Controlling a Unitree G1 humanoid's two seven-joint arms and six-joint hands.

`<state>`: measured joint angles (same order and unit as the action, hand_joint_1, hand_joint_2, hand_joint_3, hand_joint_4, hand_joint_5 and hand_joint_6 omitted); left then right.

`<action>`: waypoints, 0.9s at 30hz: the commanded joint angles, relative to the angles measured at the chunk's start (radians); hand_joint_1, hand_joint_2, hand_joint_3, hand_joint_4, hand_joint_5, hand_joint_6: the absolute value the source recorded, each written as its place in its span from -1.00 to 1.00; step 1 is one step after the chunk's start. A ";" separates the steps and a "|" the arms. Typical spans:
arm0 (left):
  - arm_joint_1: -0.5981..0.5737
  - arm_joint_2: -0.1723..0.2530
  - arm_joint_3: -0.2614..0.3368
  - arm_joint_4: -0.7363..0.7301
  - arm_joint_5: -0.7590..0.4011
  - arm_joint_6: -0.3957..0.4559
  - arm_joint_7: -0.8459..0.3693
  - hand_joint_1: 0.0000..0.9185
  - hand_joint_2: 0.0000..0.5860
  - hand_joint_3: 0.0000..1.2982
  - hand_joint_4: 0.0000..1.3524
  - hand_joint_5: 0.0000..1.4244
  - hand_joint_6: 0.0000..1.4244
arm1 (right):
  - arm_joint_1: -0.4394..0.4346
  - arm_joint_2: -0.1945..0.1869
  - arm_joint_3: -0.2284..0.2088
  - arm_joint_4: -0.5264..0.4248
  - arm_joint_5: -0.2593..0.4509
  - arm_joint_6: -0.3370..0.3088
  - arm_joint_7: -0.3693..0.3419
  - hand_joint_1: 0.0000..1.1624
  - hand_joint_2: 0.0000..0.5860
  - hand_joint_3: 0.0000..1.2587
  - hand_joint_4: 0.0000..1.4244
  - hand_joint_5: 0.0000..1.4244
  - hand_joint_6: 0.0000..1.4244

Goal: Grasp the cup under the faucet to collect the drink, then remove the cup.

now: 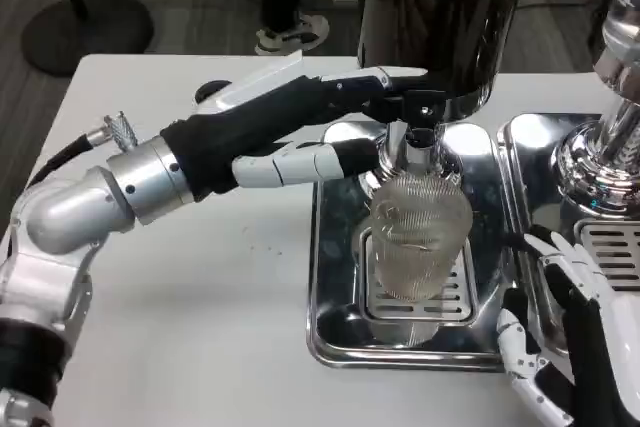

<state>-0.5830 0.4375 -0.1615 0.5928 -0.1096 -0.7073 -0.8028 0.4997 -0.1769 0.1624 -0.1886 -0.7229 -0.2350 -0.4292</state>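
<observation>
The cup [418, 247] stood on the drip tray [335, 277] under the faucet [410, 147], ungrasped; my left robot hand [300, 122] reached to the tap, grip unclear, my right robot hand [560, 337] waited open, so filling seemed next and grasping after.

text: none legible | labels: none | dispenser [440, 17] surface: perhaps too blurred to read
</observation>
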 commanded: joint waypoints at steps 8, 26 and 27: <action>0.002 0.001 -0.002 -0.059 -0.023 0.004 -0.079 -1.00 -0.81 -0.69 -0.77 -0.71 -0.71 | -0.016 -0.026 -0.007 0.038 0.033 -0.037 -0.008 -0.37 0.83 -0.59 -0.82 -0.86 -0.72; 0.030 0.019 -0.003 -0.088 -0.074 0.019 -0.197 -1.00 -0.79 -0.67 -0.74 -0.69 -0.70 | -0.024 0.009 0.005 0.048 0.043 -0.024 -0.013 -0.37 0.83 -0.60 -0.82 -0.86 -0.72; 0.033 0.020 -0.003 -0.092 -0.075 0.020 -0.201 -1.00 -0.79 -0.67 -0.74 -0.69 -0.70 | -0.024 0.011 0.006 0.048 0.042 -0.024 -0.013 -0.37 0.82 -0.60 -0.82 -0.86 -0.72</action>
<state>-0.5766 0.4538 -0.1399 0.5360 -0.1741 -0.6773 -0.9391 0.4759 -0.1679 0.1712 -0.1514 -0.6831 -0.2583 -0.4319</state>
